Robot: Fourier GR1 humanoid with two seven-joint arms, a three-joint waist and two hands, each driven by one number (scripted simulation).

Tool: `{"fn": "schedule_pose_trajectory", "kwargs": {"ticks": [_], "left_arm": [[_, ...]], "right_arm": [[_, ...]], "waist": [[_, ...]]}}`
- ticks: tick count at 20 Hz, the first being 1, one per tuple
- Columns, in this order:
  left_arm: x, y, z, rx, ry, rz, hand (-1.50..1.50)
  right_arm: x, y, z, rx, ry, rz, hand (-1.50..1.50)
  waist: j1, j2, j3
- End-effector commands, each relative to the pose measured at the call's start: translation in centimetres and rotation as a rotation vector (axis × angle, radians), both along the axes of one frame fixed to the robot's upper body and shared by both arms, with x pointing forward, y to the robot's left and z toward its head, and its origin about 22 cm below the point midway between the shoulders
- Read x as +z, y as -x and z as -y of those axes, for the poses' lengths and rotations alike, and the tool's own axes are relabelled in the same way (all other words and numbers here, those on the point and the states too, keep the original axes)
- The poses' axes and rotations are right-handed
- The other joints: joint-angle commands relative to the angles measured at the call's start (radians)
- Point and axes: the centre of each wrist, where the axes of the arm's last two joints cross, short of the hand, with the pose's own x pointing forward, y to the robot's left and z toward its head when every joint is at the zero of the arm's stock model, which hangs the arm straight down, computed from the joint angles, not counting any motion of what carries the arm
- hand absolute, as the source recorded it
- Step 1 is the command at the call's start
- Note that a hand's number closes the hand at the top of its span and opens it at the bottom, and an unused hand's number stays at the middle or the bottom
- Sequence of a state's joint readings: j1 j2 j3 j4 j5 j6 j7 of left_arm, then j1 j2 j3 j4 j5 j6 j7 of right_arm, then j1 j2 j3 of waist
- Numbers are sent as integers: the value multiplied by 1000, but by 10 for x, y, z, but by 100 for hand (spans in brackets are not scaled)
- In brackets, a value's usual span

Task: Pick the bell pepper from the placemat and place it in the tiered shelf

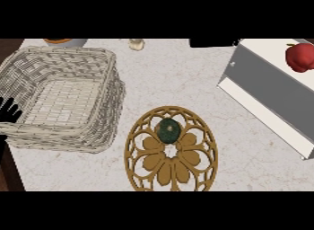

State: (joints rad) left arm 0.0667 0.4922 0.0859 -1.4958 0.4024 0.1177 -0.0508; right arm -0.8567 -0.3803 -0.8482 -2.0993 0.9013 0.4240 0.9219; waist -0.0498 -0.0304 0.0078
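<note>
A red bell pepper (pixel 302 57) with a green stem lies on the top level of the grey-and-white tiered shelf (pixel 272 85) at the right. The round golden openwork placemat (pixel 171 152) lies at the lower middle of the counter, with a dark green round fruit (pixel 168 130) on its upper part. My left hand (pixel 3 117) rests open at the left edge, fingers up, beside the wicker basket. No hand touches the pepper. My right hand does not show.
A large woven wicker basket (pixel 60 99) fills the left of the counter. At the back edge stand a bowl with an orange rim (pixel 63 42) and a small pale jar (pixel 137 44). A dark object (pixel 212 42) sits behind the shelf.
</note>
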Motion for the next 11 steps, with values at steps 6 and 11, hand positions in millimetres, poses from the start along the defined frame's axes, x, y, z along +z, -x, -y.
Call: {"fn": "schedule_pose_trajectory", "kwargs": {"ticks": [6, 11], "left_arm": [[-38, 39, -12, 43, -39, -242, 0], [-33, 56, -26, 75, -51, -247, 0]], "right_arm": [[7, 72, 12, -71, -25, -102, -150], [7, 102, 24, -71, 20, -70, -150]], "waist": [[-78, -11, -9], [-112, -27, -9]]}}
